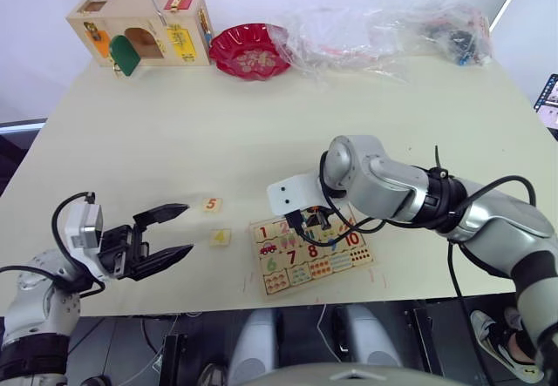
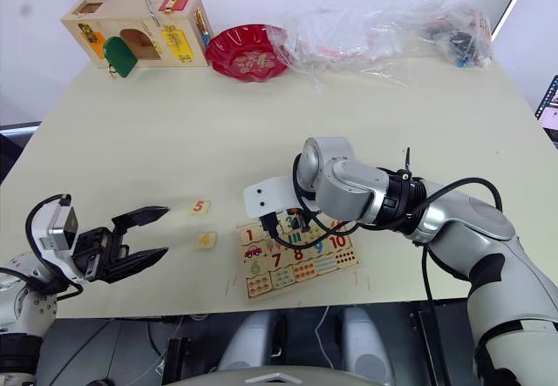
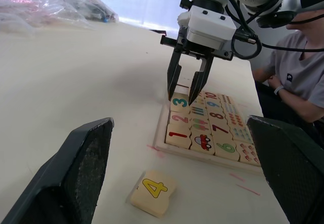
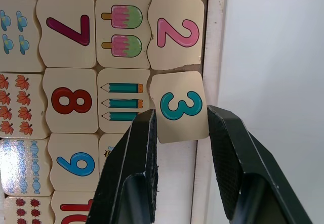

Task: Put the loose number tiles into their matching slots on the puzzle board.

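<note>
While tilted, 3 tile [image 4: 180, 106] between right pincer [image 4: 182, 133] fingers

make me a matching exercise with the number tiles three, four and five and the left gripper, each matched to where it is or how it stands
Things:
1. tile 3
2. tile 4
3. tile 5
4. left gripper

Places or states:
A. loose on the table, farther from the board
B. open, nothing between its fingers
C. tilted on the board, between the right gripper fingers
D. loose on the table, nearer the board's corner

Pairs: 1-C, 2-D, 3-A, 4-B
</note>
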Motion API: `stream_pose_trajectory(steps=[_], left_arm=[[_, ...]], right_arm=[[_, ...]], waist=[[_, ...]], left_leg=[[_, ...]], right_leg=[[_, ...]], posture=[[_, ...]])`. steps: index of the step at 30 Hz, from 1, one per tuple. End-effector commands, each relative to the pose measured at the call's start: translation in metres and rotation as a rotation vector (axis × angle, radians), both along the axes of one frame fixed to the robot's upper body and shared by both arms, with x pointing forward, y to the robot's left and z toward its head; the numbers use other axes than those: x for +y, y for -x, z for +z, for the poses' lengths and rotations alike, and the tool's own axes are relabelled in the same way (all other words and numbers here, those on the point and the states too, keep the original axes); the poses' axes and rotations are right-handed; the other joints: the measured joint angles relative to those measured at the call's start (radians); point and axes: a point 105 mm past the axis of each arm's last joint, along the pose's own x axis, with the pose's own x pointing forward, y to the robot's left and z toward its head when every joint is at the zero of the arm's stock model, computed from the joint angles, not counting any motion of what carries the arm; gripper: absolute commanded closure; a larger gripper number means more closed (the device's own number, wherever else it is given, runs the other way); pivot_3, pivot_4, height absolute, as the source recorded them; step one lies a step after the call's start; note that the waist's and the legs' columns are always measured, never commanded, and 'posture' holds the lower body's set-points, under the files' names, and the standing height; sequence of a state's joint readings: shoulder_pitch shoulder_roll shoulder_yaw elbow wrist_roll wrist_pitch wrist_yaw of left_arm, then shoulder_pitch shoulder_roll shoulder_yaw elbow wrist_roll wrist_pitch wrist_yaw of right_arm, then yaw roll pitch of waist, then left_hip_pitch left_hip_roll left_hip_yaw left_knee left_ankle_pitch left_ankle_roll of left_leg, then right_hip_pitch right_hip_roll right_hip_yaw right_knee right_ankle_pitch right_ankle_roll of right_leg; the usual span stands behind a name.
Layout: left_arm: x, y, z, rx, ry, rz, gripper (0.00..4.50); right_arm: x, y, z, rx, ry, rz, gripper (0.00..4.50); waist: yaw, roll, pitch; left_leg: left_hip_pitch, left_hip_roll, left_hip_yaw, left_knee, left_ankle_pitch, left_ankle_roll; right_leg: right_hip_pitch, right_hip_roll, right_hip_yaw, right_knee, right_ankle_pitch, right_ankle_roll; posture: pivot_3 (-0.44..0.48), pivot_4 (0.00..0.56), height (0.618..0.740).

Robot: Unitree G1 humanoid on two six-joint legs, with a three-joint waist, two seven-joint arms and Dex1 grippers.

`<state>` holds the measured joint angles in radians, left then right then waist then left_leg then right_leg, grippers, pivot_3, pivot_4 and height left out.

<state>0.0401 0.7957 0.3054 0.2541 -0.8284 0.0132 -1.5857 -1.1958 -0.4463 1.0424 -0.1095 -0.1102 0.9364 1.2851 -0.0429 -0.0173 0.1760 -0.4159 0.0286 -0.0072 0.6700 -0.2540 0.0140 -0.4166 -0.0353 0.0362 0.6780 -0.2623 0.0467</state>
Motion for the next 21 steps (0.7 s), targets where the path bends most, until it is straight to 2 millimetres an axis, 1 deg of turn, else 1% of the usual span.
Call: stream_pose_trajectory(steps=[1, 12, 13, 14, 18, 19, 21], left_arm=[[0.0003, 0.0022, 0.0102, -0.050, 0.000, -0.023, 0.00], [0.0003, 0.0033, 0.0097, -0.050, 0.001, -0.022, 0.00], [0.0004, 0.0033, 0.0097, -0.050, 0.001, -0.022, 0.00], [0.0004, 0.0033, 0.0096, -0.049, 0.001, -0.022, 0.00], [0.0007, 0.0034, 0.0093, -0.047, 0.001, -0.021, 0.00], [0.0008, 0.0034, 0.0093, -0.047, 0.002, -0.021, 0.00], [0.0009, 0.0035, 0.0092, -0.047, 0.002, -0.020, 0.00]], right_arm=[[0.0040, 0.0009, 0.0112, -0.016, -0.045, 0.010, 3.58], [0.0047, 0.0013, 0.0113, -0.014, -0.050, 0.010, 3.58], [0.0047, 0.0015, 0.0113, -0.013, -0.050, 0.010, 2.55], [0.0045, 0.0016, 0.0109, -0.012, -0.050, 0.011, 2.31], [0.0041, 0.0016, 0.0099, -0.010, -0.049, 0.009, 0.43], [0.0041, 0.0011, 0.0099, -0.012, -0.050, 0.008, 0.05], [0.0045, -0.0008, 0.0116, -0.025, -0.064, 0.005, 0.05]], waist=[[0.000, 0.000, 0.000], [0.000, 0.000, 0.000], [0.000, 0.000, 0.000], [0.000, 0.000, 0.000], [0.000, 0.000, 0.000], [0.000, 0.000, 0.000], [0.000, 0.000, 0.000]], left_leg=[[0.000, 0.000, 0.000, 0.000, 0.000, 0.000], [0.000, 0.000, 0.000, 0.000, 0.000, 0.000], [0.000, 0.000, 0.000, 0.000, 0.000, 0.000], [0.000, 0.000, 0.000, 0.000, 0.000, 0.000], [0.000, 0.000, 0.000, 0.000, 0.000, 0.000], [0.000, 0.000, 0.000, 0.000, 0.000, 0.000], [0.000, 0.000, 0.000, 0.000, 0.000, 0.000]], right_leg=[[0.000, 0.000, 0.000, 0.000, 0.000, 0.000], [0.000, 0.000, 0.000, 0.000, 0.000, 0.000], [0.000, 0.000, 0.000, 0.000, 0.000, 0.000], [0.000, 0.000, 0.000, 0.000, 0.000, 0.000], [0.000, 0.000, 0.000, 0.000, 0.000, 0.000], [0.000, 0.000, 0.000, 0.000, 0.000, 0.000], [0.000, 0.000, 0.000, 0.000, 0.000, 0.000]], posture=[[0.000, 0.150, 0.740], [0.000, 0.150, 0.740], [0.000, 0.150, 0.740], [0.000, 0.150, 0.740], [0.000, 0.150, 0.740], [0.000, 0.150, 0.740], [0.000, 0.150, 0.740]])
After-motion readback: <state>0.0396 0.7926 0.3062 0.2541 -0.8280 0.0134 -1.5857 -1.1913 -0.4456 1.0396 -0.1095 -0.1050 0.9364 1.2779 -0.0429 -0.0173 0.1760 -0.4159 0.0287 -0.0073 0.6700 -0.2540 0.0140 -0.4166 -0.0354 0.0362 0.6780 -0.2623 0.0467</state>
